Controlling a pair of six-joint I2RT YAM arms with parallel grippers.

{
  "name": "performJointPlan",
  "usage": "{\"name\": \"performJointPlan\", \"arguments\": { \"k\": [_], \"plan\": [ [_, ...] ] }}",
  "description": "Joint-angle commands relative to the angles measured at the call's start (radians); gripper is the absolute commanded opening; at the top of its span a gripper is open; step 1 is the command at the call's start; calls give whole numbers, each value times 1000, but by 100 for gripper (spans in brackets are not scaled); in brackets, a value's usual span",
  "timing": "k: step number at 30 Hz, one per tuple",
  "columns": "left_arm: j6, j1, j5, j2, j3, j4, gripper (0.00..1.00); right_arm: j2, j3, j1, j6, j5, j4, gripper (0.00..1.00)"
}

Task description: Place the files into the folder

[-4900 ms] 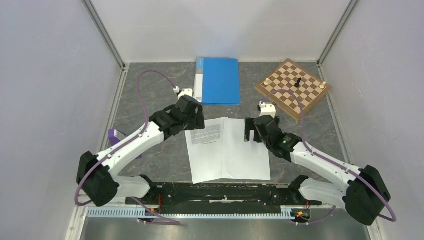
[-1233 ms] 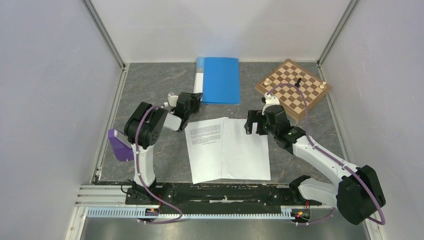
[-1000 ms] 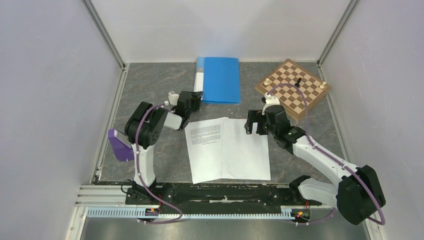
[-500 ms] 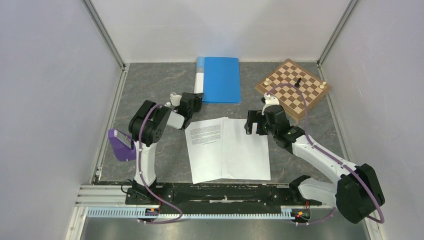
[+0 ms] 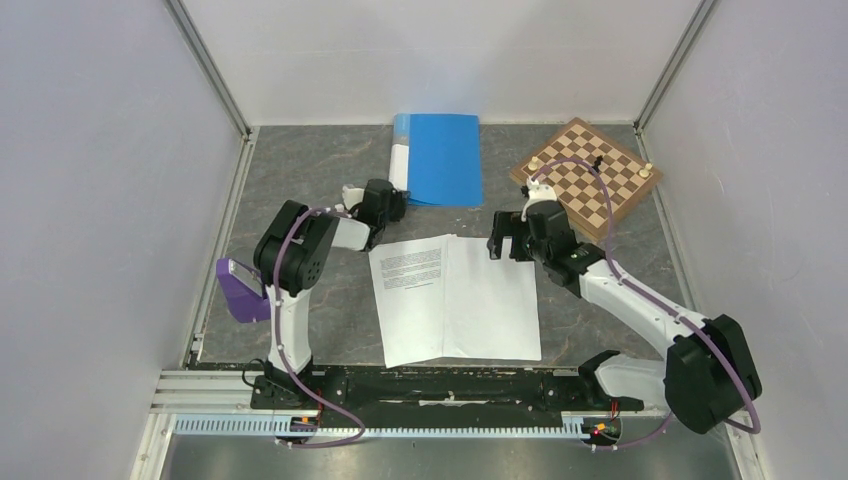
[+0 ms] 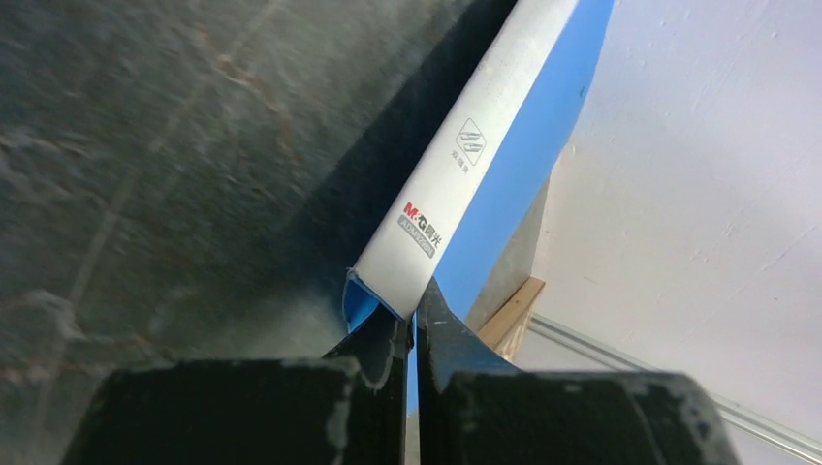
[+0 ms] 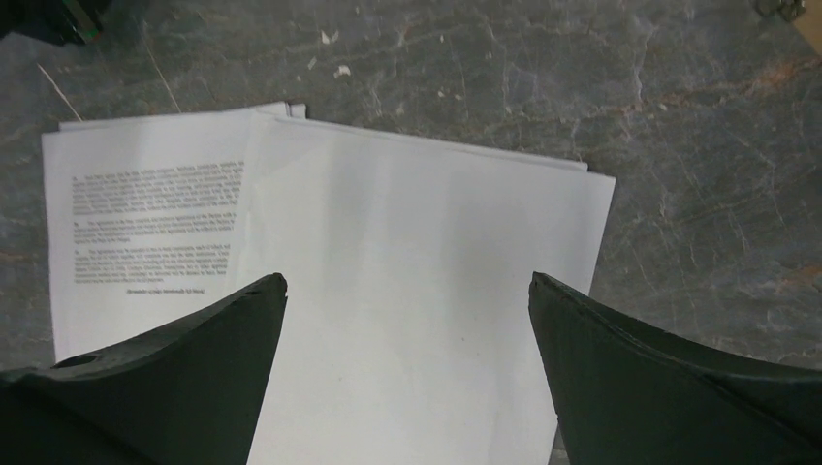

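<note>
The blue folder (image 5: pixel 440 160) lies flat at the back of the table, its pale spine strip (image 5: pixel 398 158) on the left. My left gripper (image 5: pixel 392 203) is at the folder's near left corner. In the left wrist view the jaws are pressed together on the thin blue cover edge (image 6: pixel 417 310), just below the white spine (image 6: pixel 465 165). The files (image 5: pixel 455 300), white sheets fanned into two overlapping piles, lie mid-table. My right gripper (image 5: pixel 507 248) hovers open over their far edge. In the right wrist view its fingers straddle the blank top sheet (image 7: pixel 407 281), with printed sheets (image 7: pixel 145 232) to the left.
A wooden chessboard (image 5: pixel 585 175) with a few pieces sits at the back right, close to my right arm's cable. A purple object (image 5: pixel 240 290) lies by the left wall. White walls enclose the grey stone-patterned table.
My left gripper has crept forward to the folder's near left corner and closed on its cover edge. The right arm has shifted only slightly; the files have not moved.
</note>
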Motion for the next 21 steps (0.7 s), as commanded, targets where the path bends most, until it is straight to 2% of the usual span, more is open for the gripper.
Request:
{"name": "performJointPlan", "arguments": {
  "k": [1,8,14,21],
  "plan": [
    [-43,7,83,-127,66,-198,2,46,111,-13,40,7,101,99],
    [-59,6,165,-285,57,-360,2,163,173,-70,149,-58,209,99],
    [-57,4,208,-402,-12,-398,2,297,180,-133,281,-195,354,99],
    [-35,4,233,-518,-115,-423,2,377,175,-155,420,-225,485,98]
  ]
}}
